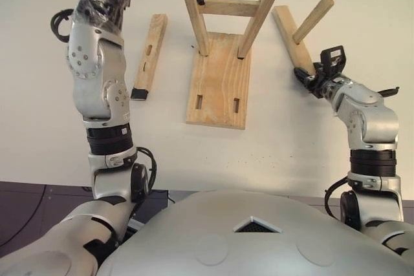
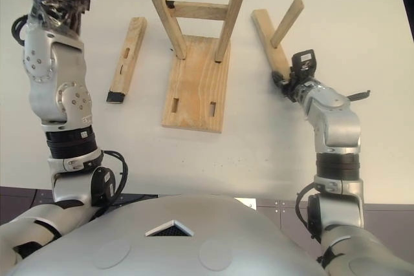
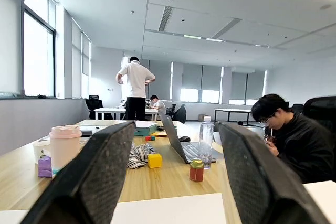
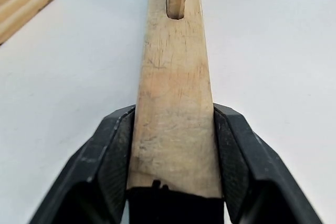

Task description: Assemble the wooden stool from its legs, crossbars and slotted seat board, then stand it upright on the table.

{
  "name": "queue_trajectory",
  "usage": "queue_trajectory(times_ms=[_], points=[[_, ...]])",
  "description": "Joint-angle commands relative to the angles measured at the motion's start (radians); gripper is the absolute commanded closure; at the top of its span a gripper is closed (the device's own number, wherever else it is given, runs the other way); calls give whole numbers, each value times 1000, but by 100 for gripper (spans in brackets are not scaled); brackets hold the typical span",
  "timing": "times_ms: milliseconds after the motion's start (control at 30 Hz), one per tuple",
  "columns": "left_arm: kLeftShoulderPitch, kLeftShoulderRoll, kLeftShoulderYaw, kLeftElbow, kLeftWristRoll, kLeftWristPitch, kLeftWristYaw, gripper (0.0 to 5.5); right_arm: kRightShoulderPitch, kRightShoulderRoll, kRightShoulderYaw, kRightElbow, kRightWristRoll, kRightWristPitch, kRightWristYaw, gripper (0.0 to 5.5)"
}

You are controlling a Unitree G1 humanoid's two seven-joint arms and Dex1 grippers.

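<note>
1. Seat board (image 1: 218,82): lies flat on the table (image 1: 304,153), long axis running away from the robot.
2. Two legs (image 1: 194,11) stand in the board's far slots, joined by a crossbar (image 1: 228,7). The two near slots are open.
3. Third leg (image 1: 149,57): lies flat left of the board and apart from it, long axis near-to-far, black-capped end toward the robot.
4. Fourth leg (image 1: 289,33): lies right of the board, pointing away from the robot. A second crossbar (image 1: 314,17) angles out of its slot.
5. Right gripper (image 4: 174,109): clamped on the fourth leg's near, black-capped end.
6. Left gripper (image 3: 176,129): raised above the table, fingers partly open, nothing between them.
</note>
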Motion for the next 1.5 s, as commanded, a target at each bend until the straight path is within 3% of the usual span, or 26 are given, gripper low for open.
queue_trajectory(times_ms=[33, 200, 333, 500, 633, 1033, 1500], points=[[-45, -33, 30, -59, -218, 228, 24, 264, -141, 98, -213, 37, 160, -3, -60, 346], [5, -16, -28, -100, -428, 516, -35, 264, -278, 59, -315, -1, 293, -52, 14, 346], [12, -37, -1, -131, -753, 718, -61, 199, -372, -51, -332, -86, 436, 5, 178, 346], [-70, -50, 11, -109, -1022, 793, -29, 128, -431, -167, -335, -194, 670, 164, 338, 346], [-161, -66, -19, -76, -1027, 768, -25, 83, -395, -191, -302, -297, 812, 271, 379, 346], [-285, -83, -15, 8, -1035, 710, -75, 83, -316, -217, -242, -377, 943, 316, 400, 346], [-270, -68, -6, 9, -1001, 668, -187, 321, -309, -211, -224, -375, 1056, 339, 341, 346]])
